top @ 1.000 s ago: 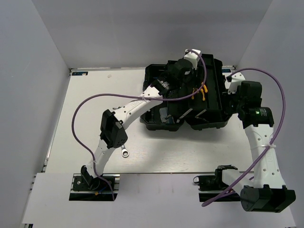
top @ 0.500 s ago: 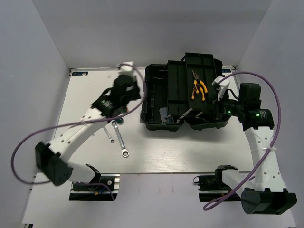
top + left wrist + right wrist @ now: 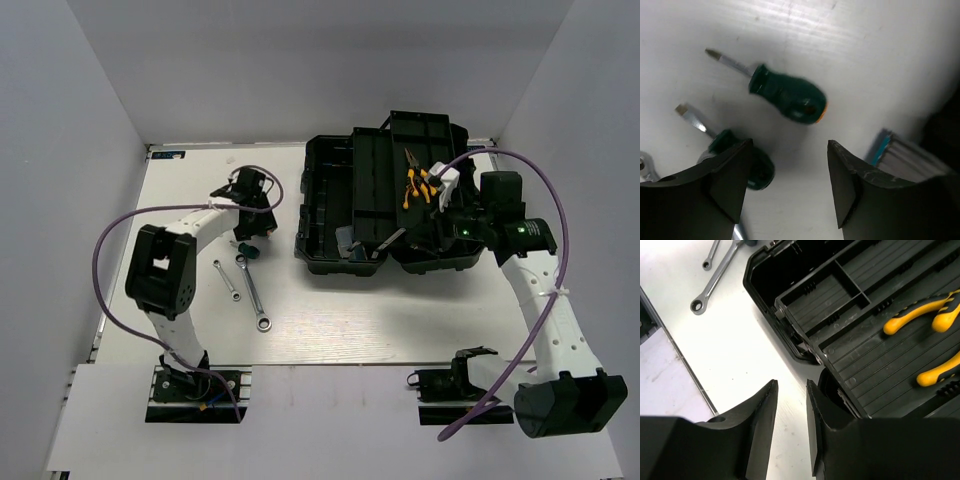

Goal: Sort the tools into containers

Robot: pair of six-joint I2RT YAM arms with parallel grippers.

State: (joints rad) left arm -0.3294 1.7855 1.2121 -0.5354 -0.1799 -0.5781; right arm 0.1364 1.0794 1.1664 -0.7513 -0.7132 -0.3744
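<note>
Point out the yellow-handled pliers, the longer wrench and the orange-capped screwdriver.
yellow-handled pliers (image 3: pixel 912 319): right wrist view, on a yellow handle.
longer wrench (image 3: pixel 252 292): top external view, mid-shaft.
orange-capped screwdriver (image 3: pixel 787 95): left wrist view, on the green handle.

Left claw (image 3: pixel 788 172) now over screwdrivers (image 3: pixel 787 95)
</note>
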